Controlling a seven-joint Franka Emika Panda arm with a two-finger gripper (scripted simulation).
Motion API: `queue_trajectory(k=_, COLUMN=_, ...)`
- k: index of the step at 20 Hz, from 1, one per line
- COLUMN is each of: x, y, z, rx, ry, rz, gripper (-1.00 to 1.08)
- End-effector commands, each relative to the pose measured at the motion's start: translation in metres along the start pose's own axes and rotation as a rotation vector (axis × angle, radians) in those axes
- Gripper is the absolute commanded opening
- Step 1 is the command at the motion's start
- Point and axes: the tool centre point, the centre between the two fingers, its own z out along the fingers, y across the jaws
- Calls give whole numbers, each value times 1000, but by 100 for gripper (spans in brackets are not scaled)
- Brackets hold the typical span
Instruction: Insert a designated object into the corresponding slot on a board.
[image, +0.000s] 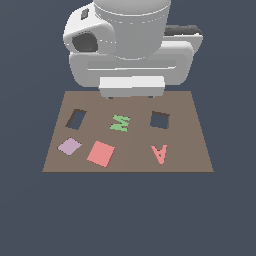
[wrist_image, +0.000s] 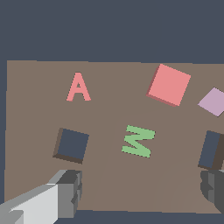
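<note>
Nearest the exterior camera, the red tile (image: 101, 153) lies flat on the board (image: 185, 160), lilac tile (image: 69, 146) just beside it, red A (image: 159, 153) off toward that view's right. Further back: green M (image: 120, 122) between the slanted cut-out (image: 76, 118) and the square slot (image: 160, 120). Behind, the gripper (wrist_image: 140, 192) hangs spread wide, holding nothing.
</note>
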Motion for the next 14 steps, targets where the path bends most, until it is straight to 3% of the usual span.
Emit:
queue_trajectory(k=1, x=0, y=0, z=0, rx=0, ry=0, rz=0, gripper=100)
queue_trajectory(k=14, x=24, y=15, z=29, rx=-3, ry=0, rz=84, gripper=100)
